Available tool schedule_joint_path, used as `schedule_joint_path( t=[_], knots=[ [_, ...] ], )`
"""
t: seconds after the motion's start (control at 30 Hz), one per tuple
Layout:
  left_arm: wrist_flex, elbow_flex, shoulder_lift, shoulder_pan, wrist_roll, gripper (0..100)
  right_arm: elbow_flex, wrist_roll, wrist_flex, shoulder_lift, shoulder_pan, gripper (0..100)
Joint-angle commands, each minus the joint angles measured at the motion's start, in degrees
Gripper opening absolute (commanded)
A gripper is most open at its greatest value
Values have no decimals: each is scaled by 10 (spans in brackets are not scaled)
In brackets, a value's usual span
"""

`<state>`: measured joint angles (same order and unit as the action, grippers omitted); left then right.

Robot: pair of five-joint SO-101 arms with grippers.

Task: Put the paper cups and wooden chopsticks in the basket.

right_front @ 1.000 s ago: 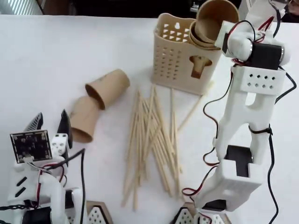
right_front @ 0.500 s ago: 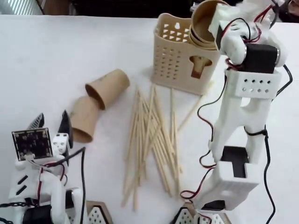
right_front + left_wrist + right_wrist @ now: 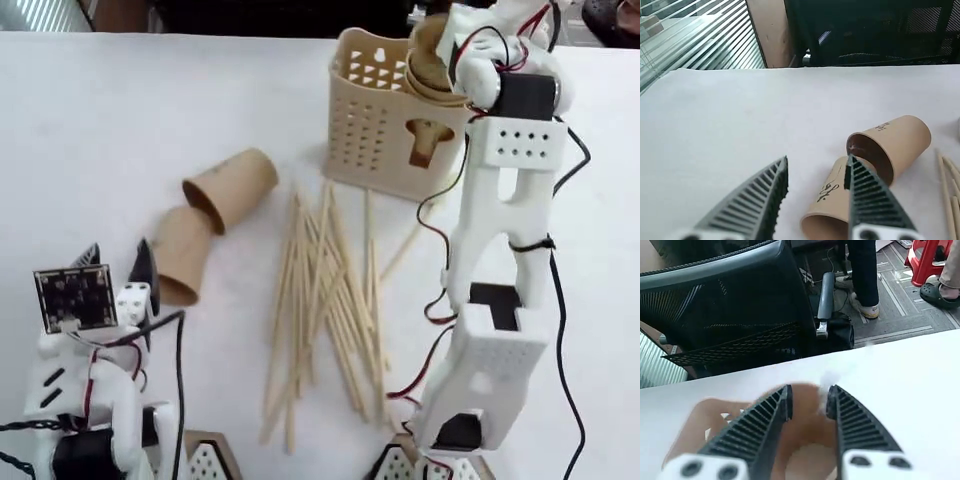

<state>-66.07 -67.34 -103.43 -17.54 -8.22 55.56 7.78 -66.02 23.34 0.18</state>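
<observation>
Look at the upper right of the high view: your basket (image 3: 385,120) stands there on the white table (image 3: 120,110). Some stacked cups (image 3: 432,72) stick out of its right end. Your right arm comes up the right side of the frame and bends over those cups. In the right wrist view the right gripper (image 3: 810,388) is just above something brown and blurry. You cannot tell if it is holding a cup or not. Two more paper cups lie on their sides at the middle left of the high view, and they touch each other. The upper cup (image 3: 232,186) points its open mouth down and to the left. The lower cup (image 3: 180,255) lies just below it. Your left gripper (image 3: 115,268) is at the lower left, just beside the lower cup, and its jaws are wide apart with nothing in them. In the left wrist view the left gripper (image 3: 817,160) has the lower cup (image 3: 827,215) close in front of it and the upper cup (image 3: 895,145) farther back. The chopsticks (image 3: 320,300) lie in a loose pile in the middle of the high view, below the basket.
</observation>
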Motion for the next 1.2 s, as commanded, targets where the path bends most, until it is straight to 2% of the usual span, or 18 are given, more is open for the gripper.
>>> schedule_joint_path(
  t=[0.0,0.2,0.27,0.47,0.57,0.77,0.87,0.97,1.17],
  knots=[
    [18,1,-4,-5,7,195,56,-7,-5,-29,-15,123],
    [17,2,-4,-17,8,195,79,-86,-124,-66,-55,123],
    [20,4,-4,-46,12,195,79,-102,-175,-80,-78,123],
    [61,-7,-4,-163,89,195,79,-188,-286,-102,-182,123],
    [80,-25,-4,-196,108,198,74,-208,-324,-105,-234,122],
    [91,-47,-4,-203,108,198,-12,-208,-324,-100,-326,126],
    [89,-47,-4,-203,108,198,-82,-207,-309,-99,-384,207],
    [89,-48,-4,-202,108,198,-161,-207,-252,-99,-429,310],
    [88,-48,-4,-202,108,197,-324,-209,-65,-99,-473,323]
  ],
)
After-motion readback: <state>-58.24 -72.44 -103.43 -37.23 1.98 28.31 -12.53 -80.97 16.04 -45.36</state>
